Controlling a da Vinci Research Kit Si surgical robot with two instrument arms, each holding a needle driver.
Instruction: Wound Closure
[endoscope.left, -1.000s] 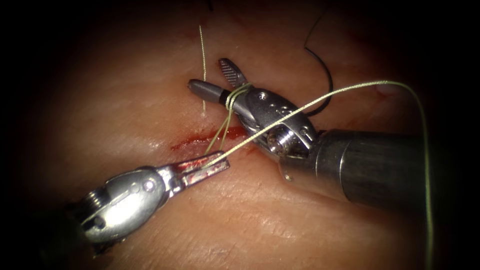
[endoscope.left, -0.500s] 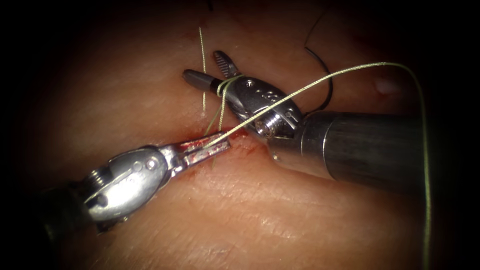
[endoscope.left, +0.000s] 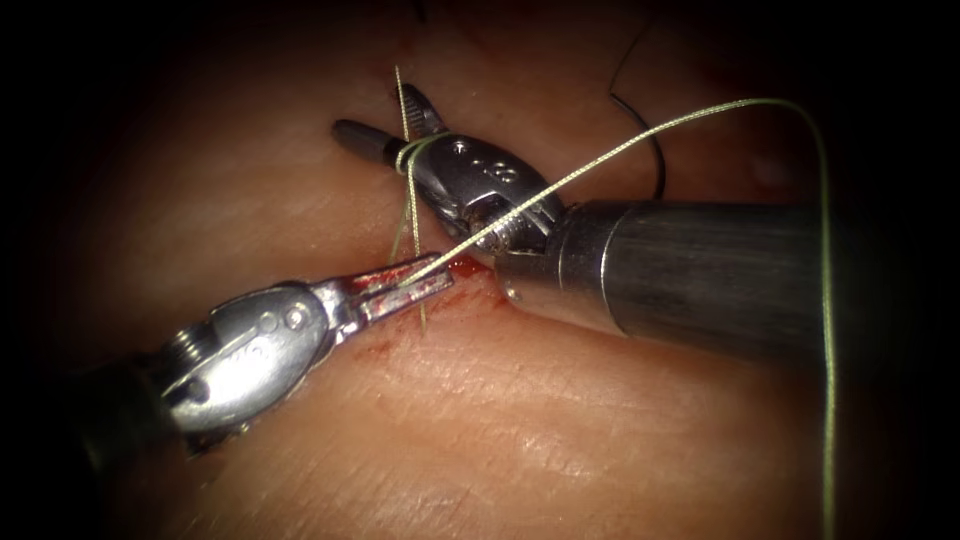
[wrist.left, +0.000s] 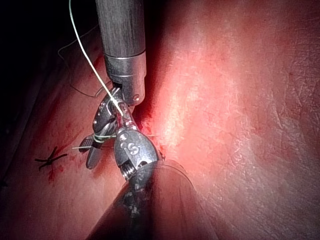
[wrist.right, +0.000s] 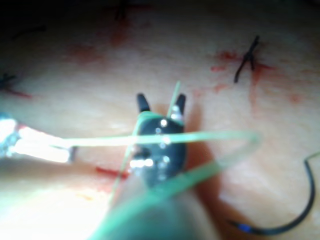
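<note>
The left arm's tool (endoscope.left: 425, 285) is lying low over the red-stained cut (endoscope.left: 465, 268), its jaws closed on the pale green thread (endoscope.left: 600, 165) just above the wound. From that grip the thread is running up and to the right across the right arm's tool (endoscope.left: 385, 120), arching high and dropping down the far right of the endoscope view.

The right arm's tool is reaching across the cut with its jaws parted, and turns of thread are sitting wrapped around the base of those jaws. The short free tail (endoscope.left: 405, 100) of the thread is standing up between the two open jaws, not yet clamped. Over the last second this tool has been moving up and to the left toward that tail, carrying the wraps with it.

The curved needle (endoscope.left: 650, 140) is lying loose on the tissue (endoscope.left: 520, 400) to the right of the cut, held by neither tool and not in the tissue; the right wrist view shows it (wrist.right: 295, 220) resting flat with its thread end attached.

The likely risks: the wraps are sitting close to the jaw opening and could slide off the tips if the left tool's strand slackens. The thin tail could slip out sideways before the jaws meet on it. Hard tension from the left tool so near the cut could drag the thread against the wound edge.
</note>
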